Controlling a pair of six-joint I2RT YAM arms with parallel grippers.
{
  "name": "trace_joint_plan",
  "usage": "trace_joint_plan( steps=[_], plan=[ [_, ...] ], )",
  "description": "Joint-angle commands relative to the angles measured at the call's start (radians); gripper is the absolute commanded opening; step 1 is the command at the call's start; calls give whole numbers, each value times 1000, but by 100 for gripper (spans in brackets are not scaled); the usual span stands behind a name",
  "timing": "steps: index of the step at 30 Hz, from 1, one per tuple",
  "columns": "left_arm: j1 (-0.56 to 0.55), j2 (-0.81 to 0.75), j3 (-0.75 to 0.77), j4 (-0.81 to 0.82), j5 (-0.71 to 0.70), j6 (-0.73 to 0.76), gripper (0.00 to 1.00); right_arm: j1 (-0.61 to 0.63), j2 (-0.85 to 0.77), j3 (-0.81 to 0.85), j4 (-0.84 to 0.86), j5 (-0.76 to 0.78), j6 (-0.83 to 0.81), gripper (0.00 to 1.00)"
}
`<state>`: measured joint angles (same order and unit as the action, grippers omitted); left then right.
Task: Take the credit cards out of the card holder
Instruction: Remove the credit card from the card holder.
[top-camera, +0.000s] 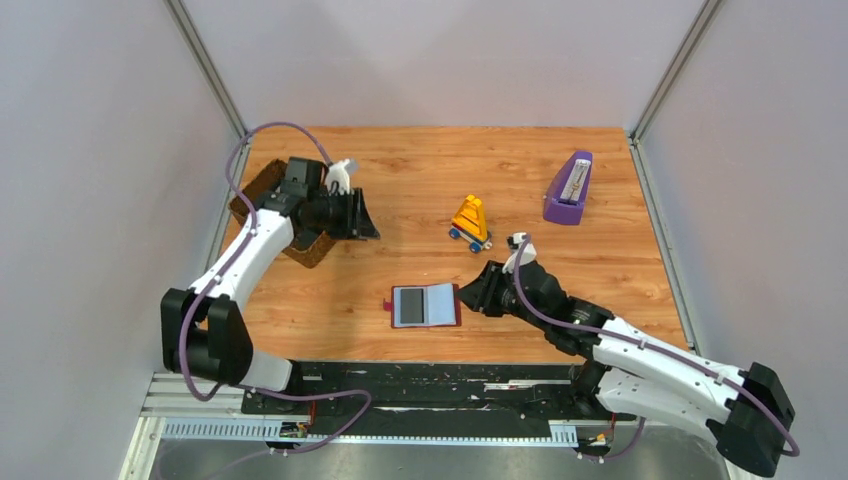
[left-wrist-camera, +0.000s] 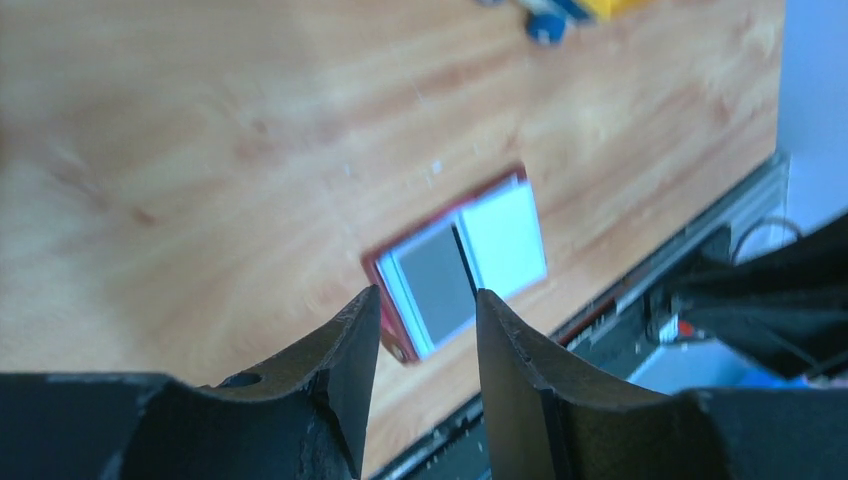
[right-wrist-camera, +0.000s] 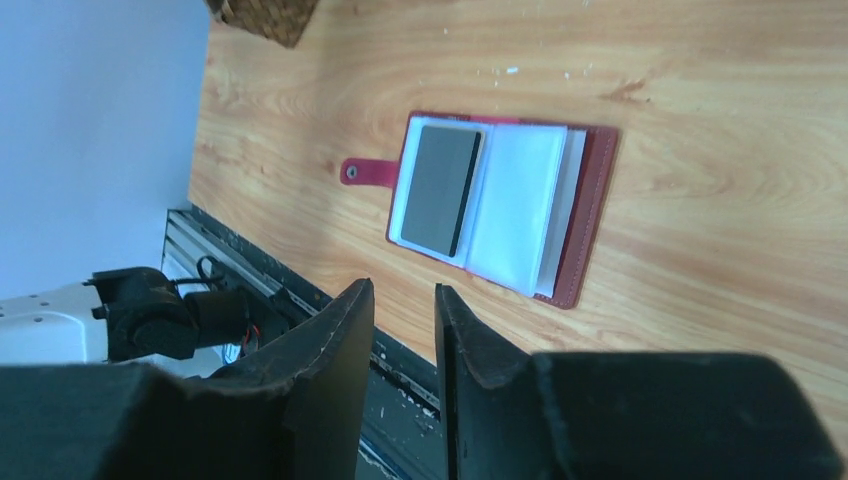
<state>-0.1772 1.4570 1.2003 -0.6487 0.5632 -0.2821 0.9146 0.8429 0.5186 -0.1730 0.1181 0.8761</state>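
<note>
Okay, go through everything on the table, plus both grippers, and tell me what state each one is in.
card holder: lying open, flat on the table
snap tab: undone
dark card: in its sleeve
left gripper: open, empty
right gripper: slightly open, empty
purple stand: upright
yellow toy: upright
wicker basket: partly hidden by the arm, contents unclear

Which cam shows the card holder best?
Right wrist: card holder whole and sharp, open, snap tab and dark card clear. Top external shows it small; left wrist blurred, corner behind a finger.
</note>
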Motion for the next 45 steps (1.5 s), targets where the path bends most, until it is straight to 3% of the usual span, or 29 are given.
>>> trace_joint_plan(
  steps=[1, 4, 10, 25, 45],
  plan=[
    [-76, -118, -163, 71, 58, -35, 48, -3, 80, -9, 142, -101, 22, 30],
    [-164, -187, -289, 167, 83, -109, 47, -3, 160, -5, 213, -156, -7, 30],
    [-218, -188, -455, 367, 119, -220, 39, -5, 316, 44, 275, -198, -80, 31],
    [-229, 12, -540, 486, 32, -213, 23, -51, 555, 111, 392, -288, -141, 29],
    [-229, 138, -576, 549, 40, -198, 18, -98, 750, 109, 491, -393, -114, 23]
  ],
)
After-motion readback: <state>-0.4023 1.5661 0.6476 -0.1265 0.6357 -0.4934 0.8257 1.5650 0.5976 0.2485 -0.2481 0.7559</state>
